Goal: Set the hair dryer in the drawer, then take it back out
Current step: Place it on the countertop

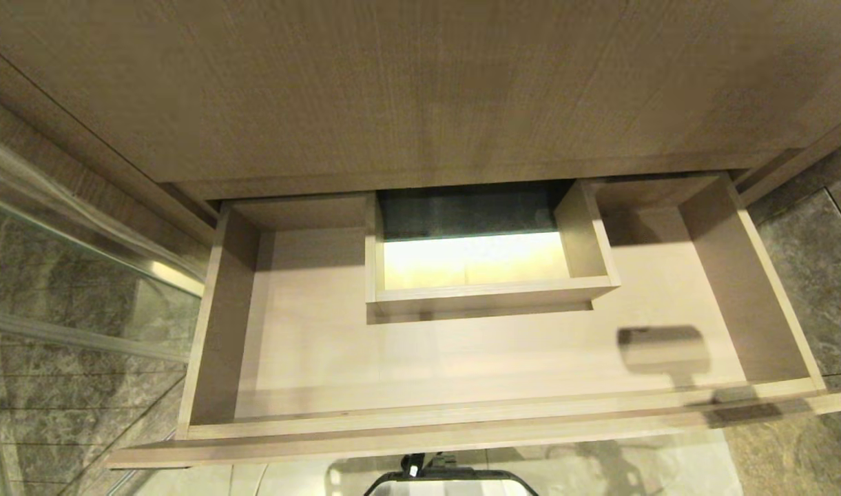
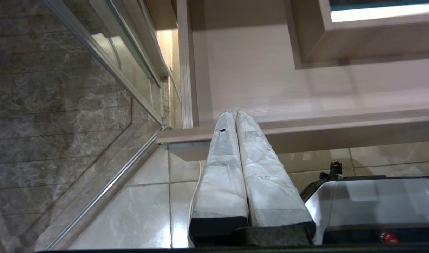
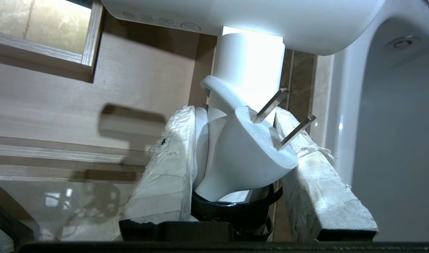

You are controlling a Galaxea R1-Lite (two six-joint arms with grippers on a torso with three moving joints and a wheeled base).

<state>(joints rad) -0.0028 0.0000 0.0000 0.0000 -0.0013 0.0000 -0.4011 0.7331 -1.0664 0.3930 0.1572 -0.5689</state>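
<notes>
White hair dryer (image 3: 249, 63), barrel cropped, fills right hand (image 3: 235, 147).

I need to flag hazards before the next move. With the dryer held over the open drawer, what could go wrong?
1. The right tool grips the hair dryer with its plug wedged between the fingers; the grip looks uneven, so it might twist or slip.
2. The prongs jut outward and could snag a wall of the drawer.
3. The boxed cutout narrows the floor; the barrel could knock it.
</notes>
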